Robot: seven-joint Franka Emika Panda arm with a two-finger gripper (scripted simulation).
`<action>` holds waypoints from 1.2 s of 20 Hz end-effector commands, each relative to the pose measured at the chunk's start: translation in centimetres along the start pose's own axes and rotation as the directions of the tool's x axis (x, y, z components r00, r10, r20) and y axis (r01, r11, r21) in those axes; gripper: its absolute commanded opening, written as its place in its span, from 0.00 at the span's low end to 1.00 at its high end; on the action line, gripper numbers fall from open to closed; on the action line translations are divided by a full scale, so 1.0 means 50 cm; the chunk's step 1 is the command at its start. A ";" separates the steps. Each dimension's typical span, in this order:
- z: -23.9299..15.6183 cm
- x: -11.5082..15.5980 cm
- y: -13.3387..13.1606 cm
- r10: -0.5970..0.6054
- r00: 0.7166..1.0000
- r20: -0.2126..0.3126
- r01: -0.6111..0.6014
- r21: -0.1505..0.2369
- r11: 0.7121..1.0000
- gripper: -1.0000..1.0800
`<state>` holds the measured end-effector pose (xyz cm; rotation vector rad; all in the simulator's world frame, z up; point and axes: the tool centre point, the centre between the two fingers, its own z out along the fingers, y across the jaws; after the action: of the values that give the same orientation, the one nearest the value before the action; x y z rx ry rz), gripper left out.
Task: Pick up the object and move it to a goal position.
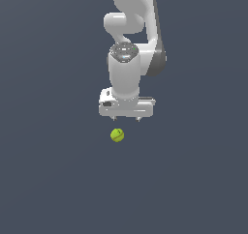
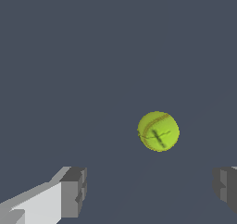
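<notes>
The object is a small yellow-green ball [image 1: 117, 135] with faint darker markings, lying on the dark grey floor. In the wrist view the ball [image 2: 158, 131] shows whole, with an orange seam and dark lines. My white gripper [image 1: 126, 118] hangs just above it, slightly toward the exterior view's right, and does not touch it. Its jaws are spread wide with nothing between them. The wrist view shows the gripper [image 2: 150, 190] with two grey fingertips [image 2: 74, 190] far apart; the ball lies beyond the gap.
A flat, uniform dark grey surface [image 1: 48, 180] surrounds the ball on every side. The white arm [image 1: 133, 25] rises above the gripper toward the upper edge of the exterior view.
</notes>
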<state>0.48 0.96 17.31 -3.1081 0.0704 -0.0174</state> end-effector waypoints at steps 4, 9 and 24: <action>-0.003 0.000 -0.003 -0.003 1.000 0.000 0.003 0.004 1.000 0.96; -0.015 0.001 -0.013 -0.023 1.000 0.001 0.023 0.020 1.000 0.96; 0.005 0.003 -0.003 0.067 0.998 0.004 -0.067 0.018 0.998 0.96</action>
<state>0.62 1.25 17.33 -3.0863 0.1383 -0.0128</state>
